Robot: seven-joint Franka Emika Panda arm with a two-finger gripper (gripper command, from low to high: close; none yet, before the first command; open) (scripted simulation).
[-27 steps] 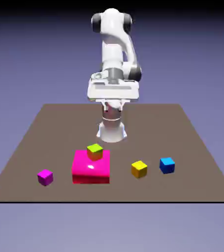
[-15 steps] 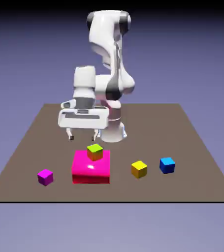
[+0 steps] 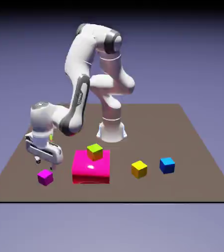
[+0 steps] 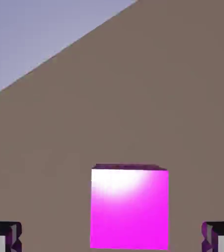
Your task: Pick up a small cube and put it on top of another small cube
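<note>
The small magenta-purple cube [image 3: 45,177] sits on the brown surface [image 3: 133,189] at the exterior view's left, its face glossy with a pale highlight. Above it, the two-finger pincer [image 3: 45,165] is spread wide, empty.

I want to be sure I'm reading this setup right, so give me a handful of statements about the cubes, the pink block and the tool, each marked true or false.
The tool is open, with the magenta cube between its fingertips in the hand view. True.

The lime-and-orange cube stands directly on the table. False: it appears on or right behind the hot-pink block.

The yellow cube is between the pink block and the blue cube in the exterior view. True.

The tool is above the blue cube. False: it is above the magenta cube.
</note>
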